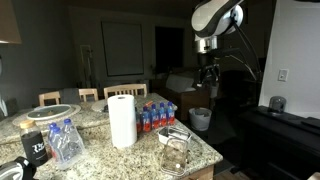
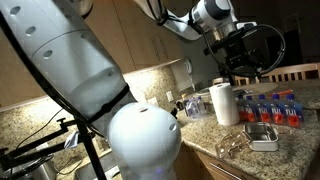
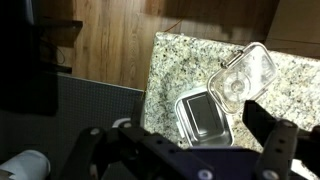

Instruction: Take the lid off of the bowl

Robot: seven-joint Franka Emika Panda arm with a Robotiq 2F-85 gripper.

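Fingers (image 3: 282,148) above lid (image 3: 205,118), its long axis diagonal to counter (image 3: 172,60) edge

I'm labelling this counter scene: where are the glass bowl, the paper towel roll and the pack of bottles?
glass bowl (image 1: 175,152), exterior view, on its clear side wall.
paper towel roll (image 1: 122,120), exterior view, middle of its white side.
pack of bottles (image 1: 155,116), exterior view, on the bottles' coloured labels.
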